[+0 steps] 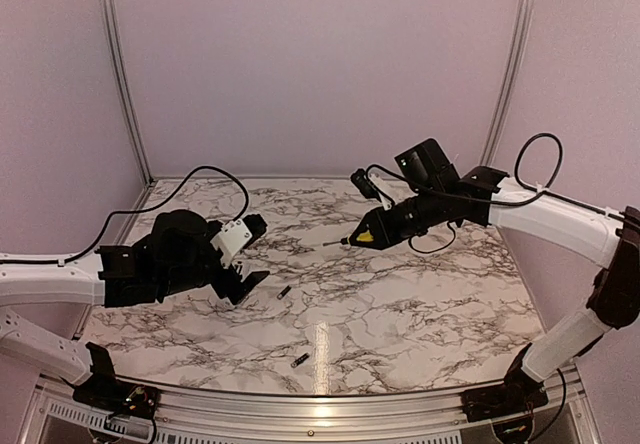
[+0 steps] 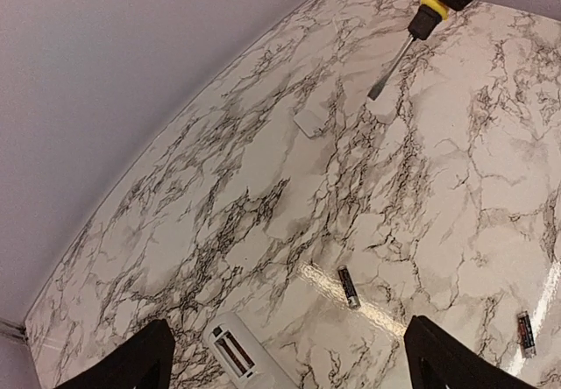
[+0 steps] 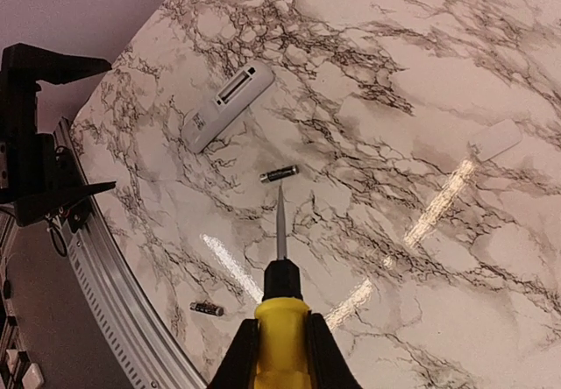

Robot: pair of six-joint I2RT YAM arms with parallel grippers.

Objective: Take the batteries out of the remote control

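**Remote control** [image 2: 235,354]: flat on the counter [image 1: 420,314], below and between the left jaws and nearer their left finger. Its open recess faces up and looks vacant.

**Batteries** [image 3: 279,174]: two, both loose on the counter.
- One lies crosswise, straight ahead of the right jaws and in line with the blade tip.
- The other [image 3: 207,308] lies to the left of the right jaws, near the counter's edge rail.

**Screwdriver** [image 3: 280,319]: yellow handle, blade pointing forward. The top view shows it raised off the counter.

**Small white panel** [image 3: 495,139]: probably the compartment cover. It lies well off to the right of the right jaws.

**Left jaws:** spread wide and empty, above the remote control.

**Right jaws:** clamped on the screwdriver handle.

**Handling note (judgement):** The unloading looks complete, so what remains is a clean retreat.
- Draw the blade straight back along its own line, without dipping it. A nudge could roll the nearer battery toward the rail.
- Lift the left jaws vertically at their present spread, so that neither finger clips the remote control.
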